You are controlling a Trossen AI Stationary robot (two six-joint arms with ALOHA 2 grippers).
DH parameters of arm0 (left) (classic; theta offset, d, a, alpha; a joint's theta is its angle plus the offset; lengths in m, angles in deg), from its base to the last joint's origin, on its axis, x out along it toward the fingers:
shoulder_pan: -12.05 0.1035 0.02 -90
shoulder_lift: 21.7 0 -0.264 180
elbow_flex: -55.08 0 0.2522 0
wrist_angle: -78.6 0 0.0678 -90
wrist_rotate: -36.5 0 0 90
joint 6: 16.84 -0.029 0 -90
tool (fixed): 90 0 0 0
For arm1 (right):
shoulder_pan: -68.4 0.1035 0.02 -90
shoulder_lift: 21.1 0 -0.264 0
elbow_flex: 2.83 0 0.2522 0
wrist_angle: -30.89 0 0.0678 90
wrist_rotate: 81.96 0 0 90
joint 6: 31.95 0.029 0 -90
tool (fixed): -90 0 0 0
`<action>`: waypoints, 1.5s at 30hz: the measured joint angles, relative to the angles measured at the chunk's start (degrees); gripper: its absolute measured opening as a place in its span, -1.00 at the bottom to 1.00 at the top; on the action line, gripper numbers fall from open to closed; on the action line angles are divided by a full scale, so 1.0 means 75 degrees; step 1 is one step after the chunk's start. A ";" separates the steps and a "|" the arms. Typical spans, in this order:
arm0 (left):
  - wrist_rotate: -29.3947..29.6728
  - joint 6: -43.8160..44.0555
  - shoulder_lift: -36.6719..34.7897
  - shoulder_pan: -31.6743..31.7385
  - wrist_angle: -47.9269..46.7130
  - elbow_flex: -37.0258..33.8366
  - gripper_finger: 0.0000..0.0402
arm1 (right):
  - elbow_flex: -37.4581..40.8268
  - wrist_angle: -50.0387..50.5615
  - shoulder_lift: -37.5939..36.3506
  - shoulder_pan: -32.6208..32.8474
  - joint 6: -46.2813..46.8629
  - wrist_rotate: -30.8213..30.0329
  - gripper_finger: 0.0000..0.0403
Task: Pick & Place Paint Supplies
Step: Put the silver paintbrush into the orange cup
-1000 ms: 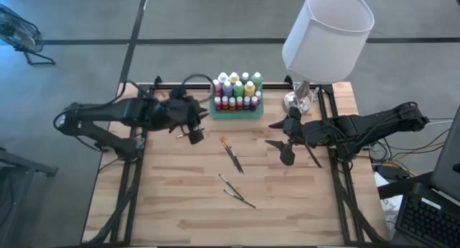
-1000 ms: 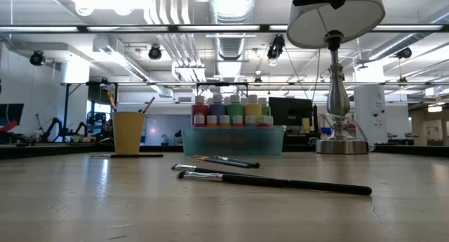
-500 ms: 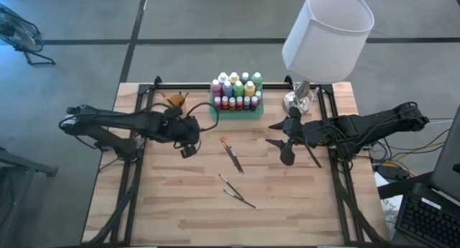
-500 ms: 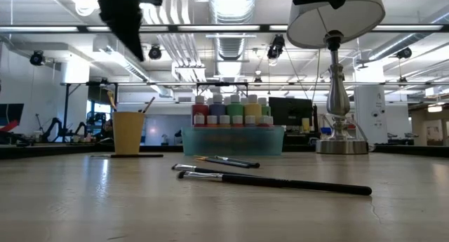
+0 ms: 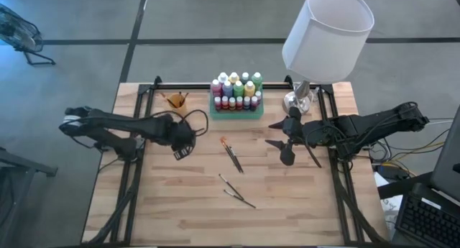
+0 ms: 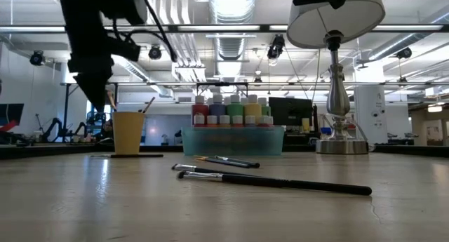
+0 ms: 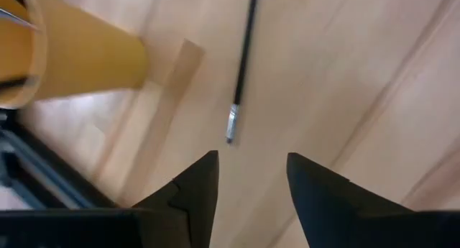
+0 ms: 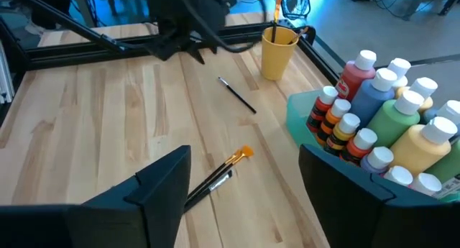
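step: brush pickup, judged | left gripper (image 5: 182, 150) jaws apart, empty, over the counter (image 5: 287, 205) near the cup (image 5: 176, 100), brush (image 7: 241, 68) lying beside the cup | right gripper (image 5: 285, 149) jaws apart, empty, near the lamp (image 5: 316, 43) | next: lower, straddle the brush, close

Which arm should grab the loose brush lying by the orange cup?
Probably left. The left gripper hangs open right over that paintbrush beside the orange cup. The right gripper waits across the table.
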 joint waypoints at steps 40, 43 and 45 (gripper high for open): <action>-0.1188 -0.1775 0.0000 0.2292 0.2764 -0.2207 -0.31 | 0.0000 -0.0003 0.0000 0.0000 0.0000 0.0002 0.73; -0.1188 -0.1775 0.0000 0.2424 0.2771 -0.2207 -0.32 | 0.0000 -0.0003 0.0000 -0.0002 0.0000 0.0000 0.68; -0.1249 -0.1775 0.0001 0.2518 0.2782 -0.2207 -0.31 | 0.0000 0.0000 0.0000 -0.0001 0.0000 0.0000 0.65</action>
